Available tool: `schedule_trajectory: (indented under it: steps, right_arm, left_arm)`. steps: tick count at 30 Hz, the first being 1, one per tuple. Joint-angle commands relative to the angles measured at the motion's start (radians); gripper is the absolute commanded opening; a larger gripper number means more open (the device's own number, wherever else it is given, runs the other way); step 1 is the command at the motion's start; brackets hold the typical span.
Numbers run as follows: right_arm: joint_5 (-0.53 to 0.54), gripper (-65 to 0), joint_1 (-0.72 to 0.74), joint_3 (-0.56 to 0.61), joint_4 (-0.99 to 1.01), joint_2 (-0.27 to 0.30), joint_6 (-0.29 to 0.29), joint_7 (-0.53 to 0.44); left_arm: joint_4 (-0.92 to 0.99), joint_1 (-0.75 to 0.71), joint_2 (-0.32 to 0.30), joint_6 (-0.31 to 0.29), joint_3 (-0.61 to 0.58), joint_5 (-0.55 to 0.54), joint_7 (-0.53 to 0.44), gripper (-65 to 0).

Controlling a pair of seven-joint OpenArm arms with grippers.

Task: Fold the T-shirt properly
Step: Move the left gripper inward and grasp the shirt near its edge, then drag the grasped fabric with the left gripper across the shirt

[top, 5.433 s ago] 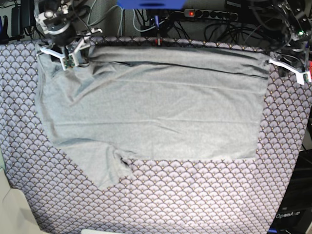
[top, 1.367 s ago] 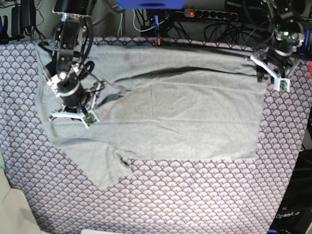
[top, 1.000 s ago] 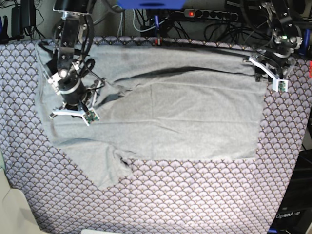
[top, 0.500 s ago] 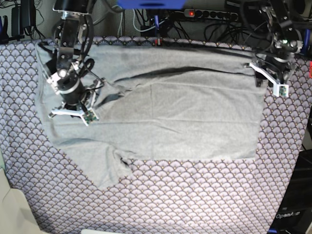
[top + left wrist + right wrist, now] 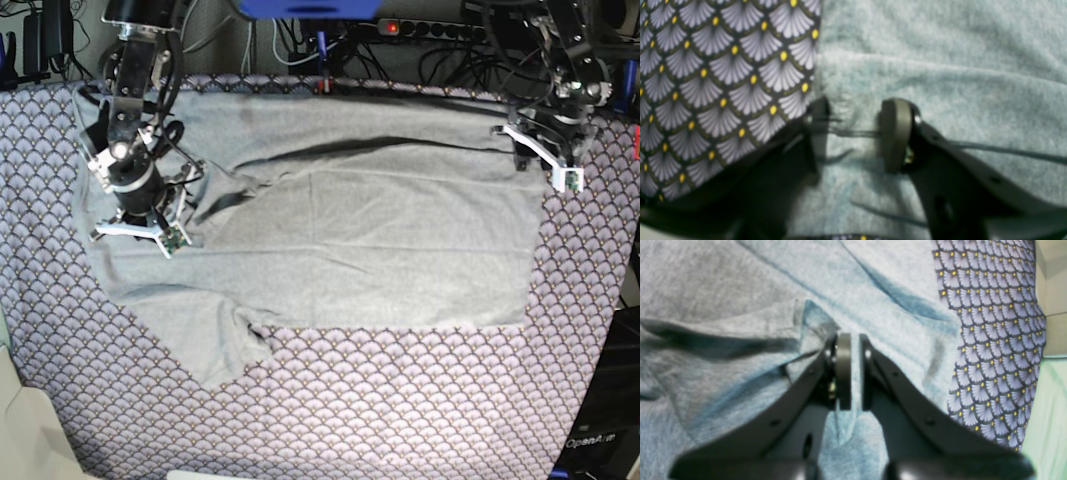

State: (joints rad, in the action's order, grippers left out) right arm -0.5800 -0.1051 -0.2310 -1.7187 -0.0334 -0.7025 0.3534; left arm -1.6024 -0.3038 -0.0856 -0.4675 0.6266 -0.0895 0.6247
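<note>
The light grey T-shirt lies spread over the purple fan-patterned tablecloth, one sleeve pointing to the near left. My right gripper is at the shirt's left part, shut on a raised fold of the grey T-shirt; the cloth is pinched between the pads. My left gripper hovers at the shirt's far right edge. Its fingers stand open over the T-shirt, right where its hem meets the tablecloth. A dark crease runs across the shirt's upper part.
A power strip and tangled cables lie behind the table's far edge. A pale surface shows off the table's near left corner. The tablecloth's left border ends beside a light green floor area.
My right gripper has come nearer from the shirt's far edge and shut on the fold. My left gripper has drifted slightly left over the shirt's right edge, now open.
</note>
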Motion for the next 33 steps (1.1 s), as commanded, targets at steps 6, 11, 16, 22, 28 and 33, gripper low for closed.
schedule_trajectory:
  steps: [6,11,16,22,28,33]
  right_arm:
    - [0.008,-58.5,0.014,0.0,-0.016,0.003,0.004,-0.023]
    - [0.008,-58.5,0.012,0.0,-0.016,0.003,0.004,-0.023]
    - [0.008,-58.5,0.011,0.0,-0.016,0.003,0.004,-0.023]
    - [0.008,-58.5,0.005,0.0,-0.016,0.003,0.004,-0.023]
    - [0.008,-58.5,-0.009,-0.001,-0.016,0.003,0.004,-0.023]
    - [0.008,-58.5,-0.009,-0.018,-0.016,0.003,0.004,-0.023]
  left_arm:
    - [-0.011,0.025,-0.01,0.003,0.005,-0.006,-0.013,-63.5]
    - [-0.026,0.03,-0.01,0.003,0.005,-0.01,-0.012,-65.0]
    - [-0.074,0.059,-0.009,0.005,0.006,-0.008,0.001,-65.0]
    - [-0.08,0.137,0.002,0.005,0.059,-0.008,0.076,-65.0]
    - [-0.059,0.203,0.008,0.005,0.12,-0.005,0.126,-65.0]
    - [0.032,0.226,0.004,0.005,0.143,-0.005,0.125,-65.0]
